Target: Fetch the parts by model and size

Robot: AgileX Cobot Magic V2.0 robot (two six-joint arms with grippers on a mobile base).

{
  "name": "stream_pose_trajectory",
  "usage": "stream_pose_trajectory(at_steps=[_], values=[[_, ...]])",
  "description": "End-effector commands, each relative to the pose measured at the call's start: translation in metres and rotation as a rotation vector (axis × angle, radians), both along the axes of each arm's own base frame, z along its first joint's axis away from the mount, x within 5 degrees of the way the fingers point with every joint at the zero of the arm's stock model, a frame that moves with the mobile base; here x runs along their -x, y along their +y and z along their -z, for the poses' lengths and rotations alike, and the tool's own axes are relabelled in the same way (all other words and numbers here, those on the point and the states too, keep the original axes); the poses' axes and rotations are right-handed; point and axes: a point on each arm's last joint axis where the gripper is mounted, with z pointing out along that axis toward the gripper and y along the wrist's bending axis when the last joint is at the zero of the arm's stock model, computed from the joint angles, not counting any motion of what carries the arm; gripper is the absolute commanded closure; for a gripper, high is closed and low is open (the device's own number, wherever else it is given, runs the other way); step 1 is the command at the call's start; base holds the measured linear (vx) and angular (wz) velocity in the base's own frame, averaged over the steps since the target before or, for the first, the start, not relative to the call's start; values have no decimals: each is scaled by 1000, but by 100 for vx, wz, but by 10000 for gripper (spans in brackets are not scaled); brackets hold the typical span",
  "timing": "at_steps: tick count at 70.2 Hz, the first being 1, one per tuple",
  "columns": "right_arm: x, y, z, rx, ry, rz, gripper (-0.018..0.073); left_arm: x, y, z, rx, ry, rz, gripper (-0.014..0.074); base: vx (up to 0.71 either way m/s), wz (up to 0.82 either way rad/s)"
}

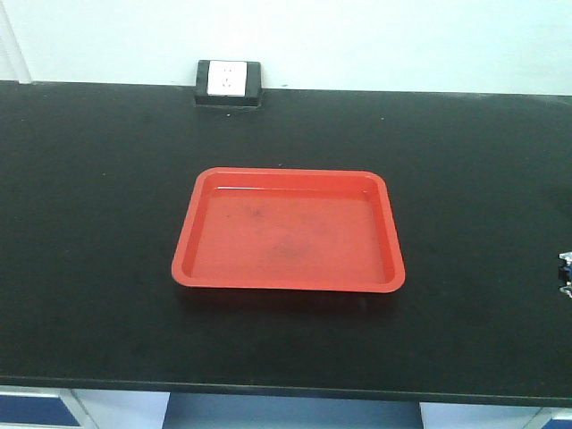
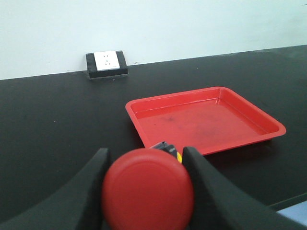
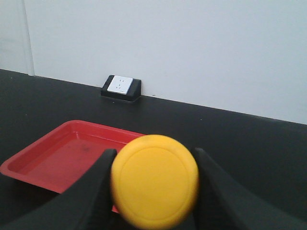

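On the left, clamps the red switch [image 2: 147,191] in the left gripper [image 2: 145,158], with fingers either side of the broad cap and the contact below it hidden, over the black counter [image 2: 57,124] just short of the red tray [image 2: 177,94]. On the right, clamps the yellow switch [image 3: 154,182] the same way in the right gripper [image 3: 154,155], also above the counter, with the tray beyond and to the left. Judging by looks, handles as light, stiff hard plastic with a smooth rounded cap prone to slipping, so best gripped below the cap rather than on it, and set down gently.
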Motion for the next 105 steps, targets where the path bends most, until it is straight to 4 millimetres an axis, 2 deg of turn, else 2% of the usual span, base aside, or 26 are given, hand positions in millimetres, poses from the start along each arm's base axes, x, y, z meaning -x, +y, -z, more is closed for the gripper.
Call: stream_pose_trajectory(at_steps=[1,105], values=[[1,0,-15,-14,-97,-1,569,0,-1,-15,34,-85,15,603,8,-6],[1,0,-15,-14,-97,-1,569,0,-1,-15,34,-85,15,603,4,-4]])
